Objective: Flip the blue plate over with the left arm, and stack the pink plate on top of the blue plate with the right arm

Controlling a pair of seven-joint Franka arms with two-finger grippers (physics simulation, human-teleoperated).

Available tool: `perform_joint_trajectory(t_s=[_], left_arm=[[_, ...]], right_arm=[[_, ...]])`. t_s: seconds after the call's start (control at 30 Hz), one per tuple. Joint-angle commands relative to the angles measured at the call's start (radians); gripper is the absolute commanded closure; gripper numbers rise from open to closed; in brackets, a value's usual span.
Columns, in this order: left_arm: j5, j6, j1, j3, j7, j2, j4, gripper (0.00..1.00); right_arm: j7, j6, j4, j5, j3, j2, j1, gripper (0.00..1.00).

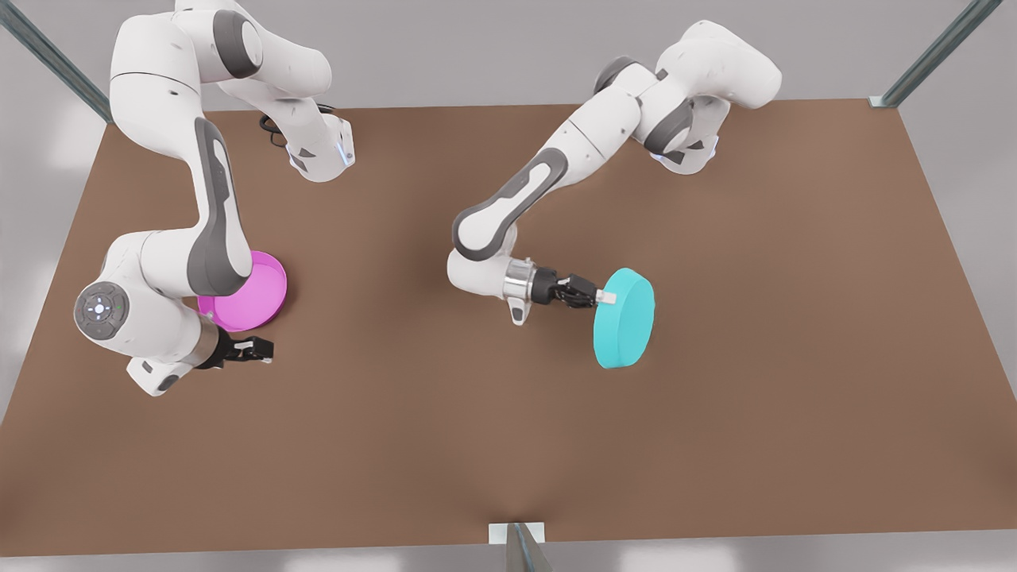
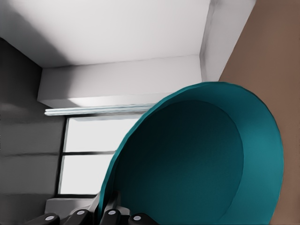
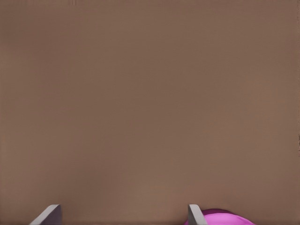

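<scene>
The blue plate (image 1: 625,318) hangs tilted almost on edge above the table on the front view's right, its flat underside facing the camera. My left gripper (image 1: 605,298) is shut on its rim from the front view's left. The left wrist view looks into the blue plate's hollow side (image 2: 201,159), with the left gripper (image 2: 108,211) pinching the rim. The pink plate (image 1: 253,295) lies rim up on the table at the front view's left, partly hidden by the right arm. My right gripper (image 1: 262,349) hovers open just beside it, nearer the front edge. Between its spread fingertips (image 3: 50,214) shows bare table, with the pink plate (image 3: 227,218) beside one finger.
The brown table (image 1: 477,437) stretches wide between the two arms. Both arm bases stand along its far edge. Metal frame posts (image 1: 937,52) rise at the far corners, and a small bracket (image 1: 516,540) sits at the middle of the front edge.
</scene>
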Motion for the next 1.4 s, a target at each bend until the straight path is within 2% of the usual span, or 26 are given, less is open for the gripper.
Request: perform_joint_trajectory(t_s=[0.0,0.1,0.23,0.27,0.33,0.4,0.47,0.53,0.6,0.63,0.67,0.87,0.93,1.03,1.13,1.2,1.37], left_arm=[[0.029,-0.031,-0.032,0.001,-0.418,0.029,0.031,0.79],[0.036,-0.036,-0.087,0.005,-0.455,0.070,0.034,0.79],[0.040,-0.039,-0.117,0.012,-0.504,0.133,0.063,0.79],[0.049,-0.039,-0.118,0.012,-0.513,0.151,0.064,0.79],[0.049,-0.041,-0.129,0.012,-0.516,0.196,0.107,0.79],[0.053,-0.041,-0.135,0.012,-0.516,0.230,0.136,0.79],[0.055,-0.044,-0.136,0.012,-0.528,0.245,0.136,0.79],[0.058,-0.045,-0.136,0.014,-0.528,0.256,0.136,0.79],[0.058,-0.044,-0.136,0.012,-0.528,0.259,0.136,0.79],[0.058,-0.045,-0.136,0.014,-0.528,0.265,0.138,0.59],[0.058,-0.045,-0.136,0.015,-0.534,0.269,0.149,0.00],[0.058,-0.030,-0.138,0.015,-0.596,0.292,0.185,0.00],[0.055,-0.022,-0.133,-0.012,-0.596,0.299,0.210,0.00],[0.052,-0.021,-0.132,-0.109,-0.599,0.299,0.245,0.00],[0.047,0.053,-0.117,-0.227,-0.712,0.299,0.284,0.00],[-0.002,0.119,-0.106,-0.259,-0.787,0.296,0.305,0.00],[-0.148,0.294,-0.066,-0.261,-1.028,0.269,0.350,0.00]], right_arm=[[-0.003,0.002,0.000,-0.001,0.000,0.000,0.001,0.00],[-0.003,-0.023,0.000,-0.013,-0.005,-0.017,-0.016,0.00],[-0.027,-0.182,-0.015,-0.016,-0.008,-0.095,-0.091,0.00],[-0.026,-0.237,-0.079,-0.016,-0.008,-0.158,-0.128,0.00],[-0.200,-0.156,-0.259,0.004,-0.008,-0.236,-0.240,0.00],[-0.247,-0.127,-0.316,-0.002,-0.009,-0.276,-0.297,0.00],[-0.268,-0.073,-0.360,-0.008,-0.009,-0.259,-0.332,0.00],[-0.323,0.098,-0.488,-0.008,-0.009,-0.256,-0.338,0.00],[-0.368,0.112,-0.486,0.004,-0.008,-0.235,-0.366,0.00],[-0.368,0.114,-0.488,0.024,-0.008,-0.212,-0.366,0.00],[-0.400,0.128,-0.488,0.058,-0.008,-0.189,-0.367,0.00],[-0.575,0.230,-0.492,0.075,-0.009,-0.114,-0.458,0.00],[-0.606,0.252,-0.498,0.075,-0.009,-0.091,-0.479,0.00],[-0.630,0.324,-0.609,0.075,-0.006,-0.112,-0.513,0.00],[-0.688,0.390,-0.627,0.075,-0.008,-0.097,-0.531,0.00],[-0.693,0.401,-0.632,0.078,-0.005,-0.083,-0.548,0.00],[-0.724,0.522,-0.635,0.113,0.000,0.020,-0.547,0.00]])
